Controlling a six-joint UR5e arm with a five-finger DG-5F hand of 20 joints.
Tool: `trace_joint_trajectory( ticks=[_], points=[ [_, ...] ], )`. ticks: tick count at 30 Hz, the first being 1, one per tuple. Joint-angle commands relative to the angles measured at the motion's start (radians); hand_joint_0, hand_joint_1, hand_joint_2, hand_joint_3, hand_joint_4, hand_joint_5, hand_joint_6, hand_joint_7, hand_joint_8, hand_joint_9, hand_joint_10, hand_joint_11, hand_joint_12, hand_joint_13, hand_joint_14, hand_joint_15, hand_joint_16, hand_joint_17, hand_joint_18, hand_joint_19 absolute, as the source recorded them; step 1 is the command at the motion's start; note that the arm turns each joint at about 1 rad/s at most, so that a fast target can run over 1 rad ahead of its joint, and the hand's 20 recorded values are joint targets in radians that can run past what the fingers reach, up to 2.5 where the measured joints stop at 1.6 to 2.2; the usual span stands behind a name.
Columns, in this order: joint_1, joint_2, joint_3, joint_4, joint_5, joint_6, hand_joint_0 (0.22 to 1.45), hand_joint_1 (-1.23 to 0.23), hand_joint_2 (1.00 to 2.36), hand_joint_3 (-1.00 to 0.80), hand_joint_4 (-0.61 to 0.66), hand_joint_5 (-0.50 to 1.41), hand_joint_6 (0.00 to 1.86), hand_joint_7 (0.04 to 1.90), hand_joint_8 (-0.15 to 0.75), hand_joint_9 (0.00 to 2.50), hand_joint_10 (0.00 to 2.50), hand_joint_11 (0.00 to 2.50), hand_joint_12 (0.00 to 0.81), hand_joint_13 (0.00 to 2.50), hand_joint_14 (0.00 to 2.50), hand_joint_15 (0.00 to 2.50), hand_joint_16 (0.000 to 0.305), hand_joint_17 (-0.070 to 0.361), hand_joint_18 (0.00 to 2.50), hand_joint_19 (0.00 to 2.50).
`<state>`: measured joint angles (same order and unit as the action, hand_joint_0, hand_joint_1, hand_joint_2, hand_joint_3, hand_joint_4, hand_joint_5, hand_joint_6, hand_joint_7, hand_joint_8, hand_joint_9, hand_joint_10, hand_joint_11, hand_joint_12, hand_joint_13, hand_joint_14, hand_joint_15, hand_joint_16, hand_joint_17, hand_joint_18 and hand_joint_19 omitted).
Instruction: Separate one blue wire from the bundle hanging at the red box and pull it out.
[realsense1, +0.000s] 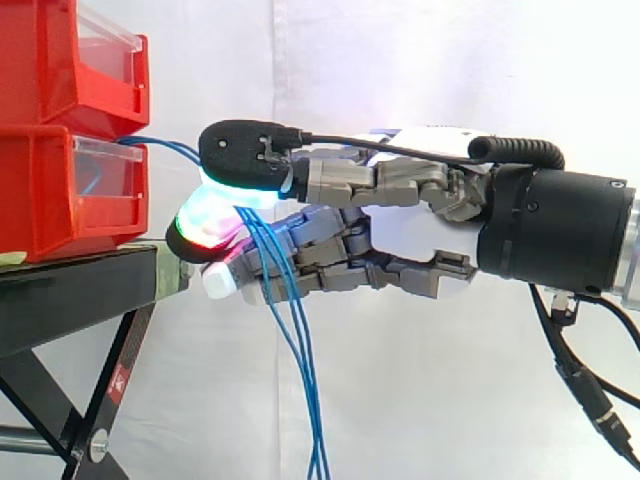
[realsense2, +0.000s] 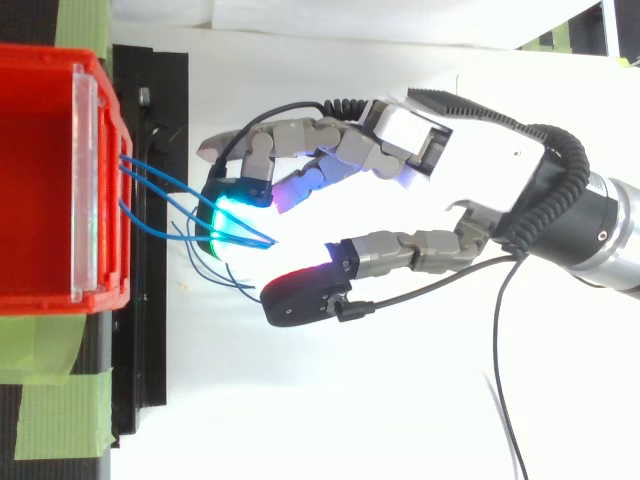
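Observation:
Several thin blue wires (realsense1: 290, 330) leave the front of the lower red bin (realsense1: 70, 190), run to my hand (realsense1: 420, 215) and hang down past the stand. In the side view they pass under the black thumb pad (realsense1: 245, 152) and over a red-and-green glowing fingertip (realsense1: 205, 225). The top view shows the wires (realsense2: 160, 190) crossing the green-glowing fingertip (realsense2: 228, 215) and ending beside it. There the red-glowing thumb (realsense2: 305, 292) stands a clear gap away from them. The hand (realsense2: 450, 140) is open, its fingers bent but closed on nothing.
A second red bin (realsense1: 75, 60) sits stacked on the lower one. Both rest on a black stand (realsense1: 70, 300) with green tape (realsense2: 50, 410) near its corner. A white curtain hangs behind, and the arm comes in from the right.

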<state>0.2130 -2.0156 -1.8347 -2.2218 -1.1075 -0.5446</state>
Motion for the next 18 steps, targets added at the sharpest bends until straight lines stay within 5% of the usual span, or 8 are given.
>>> trace_joint_trajectory(
  ticks=[1,13,18],
  points=[
    [0.002,0.0,0.0,-0.001,0.0,0.0,0.6,-0.55,1.02,-0.3,0.21,-0.08,0.58,1.41,0.3,0.86,0.01,0.47,0.35,0.42,0.01,0.23,0.047,0.107,0.31,0.41],
    [0.003,0.0,0.0,-0.002,0.0,0.0,0.6,-0.66,1.02,-0.24,0.09,-0.05,0.52,1.53,0.276,0.93,0.01,0.48,0.338,0.44,0.01,0.22,0.045,0.101,0.34,0.41],
    [0.003,0.0,0.0,-0.002,0.0,0.0,0.58,-0.6,1.02,-0.3,0.13,-0.06,0.5,1.49,0.282,0.9,0.01,0.46,0.345,0.43,0.01,0.24,0.046,0.103,0.33,0.43]
  ],
)
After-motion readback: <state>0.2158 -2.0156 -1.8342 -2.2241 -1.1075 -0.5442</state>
